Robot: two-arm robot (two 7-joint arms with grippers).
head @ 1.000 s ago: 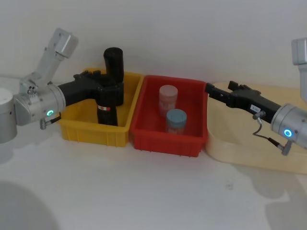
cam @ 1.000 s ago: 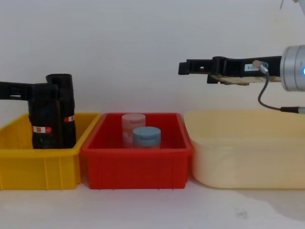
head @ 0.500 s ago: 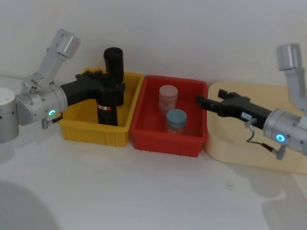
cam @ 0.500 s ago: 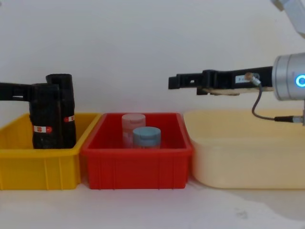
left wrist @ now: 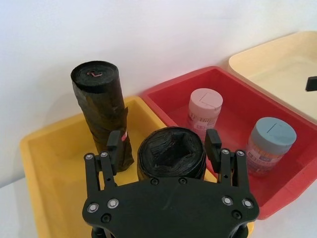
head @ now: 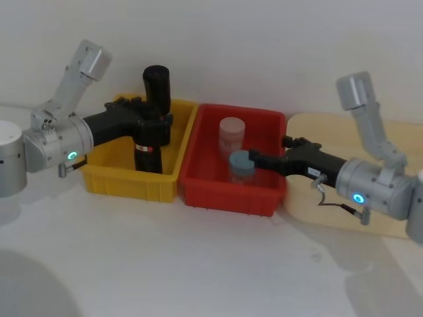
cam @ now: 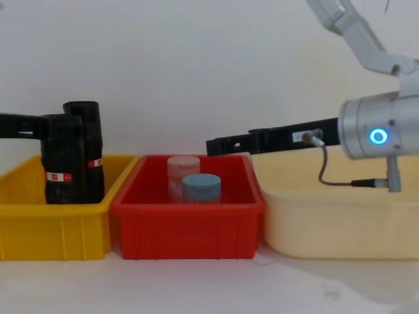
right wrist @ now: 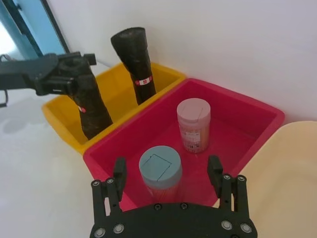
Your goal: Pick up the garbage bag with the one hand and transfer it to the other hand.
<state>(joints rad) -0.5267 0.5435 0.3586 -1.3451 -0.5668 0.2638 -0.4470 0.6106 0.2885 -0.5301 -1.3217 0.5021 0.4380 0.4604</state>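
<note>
Jaws of left gripper (left wrist: 163,136) straddle garbage bag (left wrist: 171,156), grip unclear, right gripper (right wrist: 166,162) jaws spread over red bin (right wrist: 237,106)

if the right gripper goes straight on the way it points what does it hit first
Likely the garbage bag, which the left gripper flanks in the yellow bin. The right gripper seems to pass above the pink-lidded jar and blue-lidded jar, though depth is unclear.

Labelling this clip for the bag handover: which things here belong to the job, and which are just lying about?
Job: garbage bag, left gripper open around it, right gripper open over the red bin.
Lying about: slimmer black roll, pink-lidded jar, blue-lidded jar, yellow bin, cream tub.
</note>
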